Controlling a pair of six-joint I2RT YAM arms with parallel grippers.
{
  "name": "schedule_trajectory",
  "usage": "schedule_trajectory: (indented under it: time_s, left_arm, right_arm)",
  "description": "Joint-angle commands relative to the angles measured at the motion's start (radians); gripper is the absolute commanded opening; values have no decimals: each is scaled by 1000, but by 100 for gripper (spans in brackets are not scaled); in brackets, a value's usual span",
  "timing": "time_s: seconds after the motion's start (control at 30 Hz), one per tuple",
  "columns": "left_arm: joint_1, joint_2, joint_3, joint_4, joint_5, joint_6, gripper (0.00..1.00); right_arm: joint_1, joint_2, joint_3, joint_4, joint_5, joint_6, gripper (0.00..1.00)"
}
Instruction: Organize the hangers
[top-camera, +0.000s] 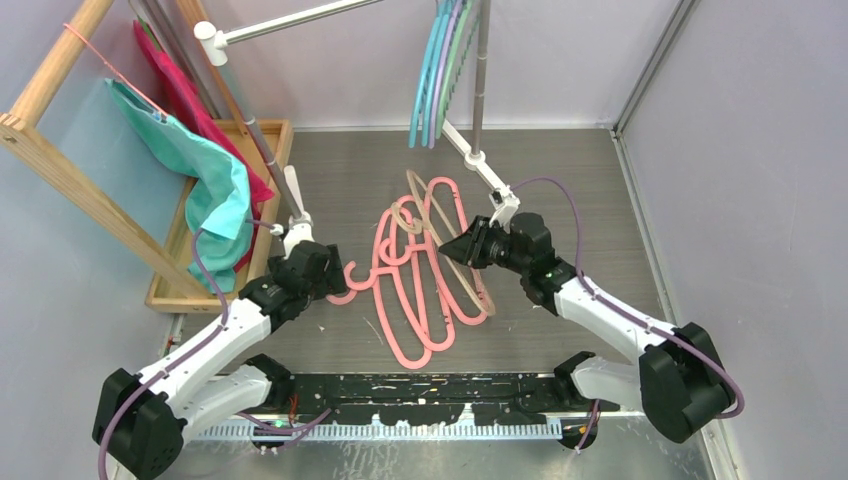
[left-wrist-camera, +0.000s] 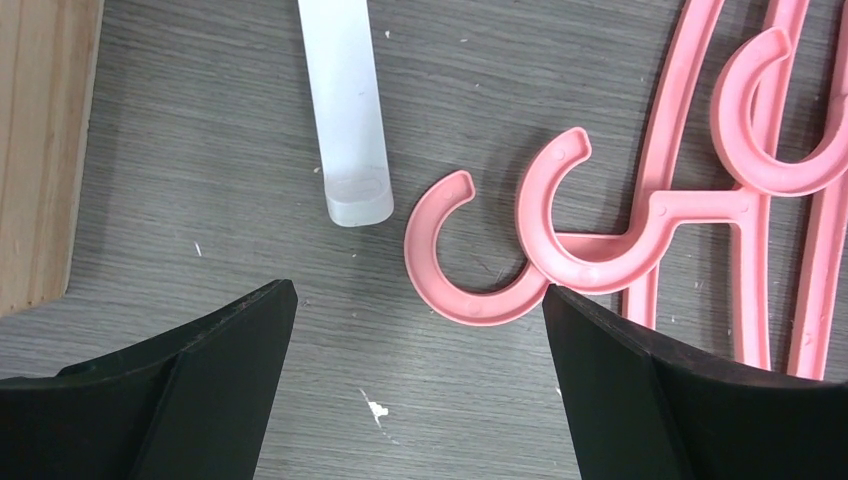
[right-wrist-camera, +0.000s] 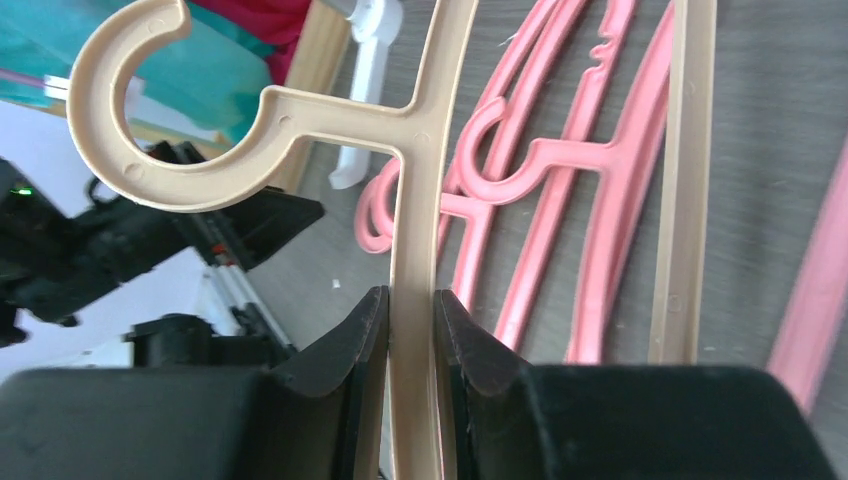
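Pink hangers lie in a pile on the table's middle, with a beige hanger held above them. My right gripper is shut on the beige hanger, gripping its arm just below the hook, and holds it tilted up off the table. My left gripper is open and empty at the pile's left edge; pink hooks lie just beyond its fingertips. Several blue, green and lavender hangers hang on the metal rail at the back.
A wooden frame rack with teal and red cloths stands at the left over a wooden tray. A white rack foot lies ahead of the left gripper. A metal pole rises at the back.
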Motion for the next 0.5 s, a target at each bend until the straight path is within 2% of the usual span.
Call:
schedule_trajectory:
  time_s: [0.0,0.1,0.3,0.47]
  left_arm:
    - [-2,-11,-16,39,-27,-29,98]
    - [-2,-6,-20,46,-32,-34,98]
    - [-2,9,-21,56,-24,-40,98]
    - [-2,-10,-18,51,-20,-40,98]
  right_arm:
    - [39,-11,-64,358,-59,258,1]
    - [126,3,-40,423,4,294,1]
    - [349,48,101,427,243,225,1]
    - [378,172,225,505,313,218,1]
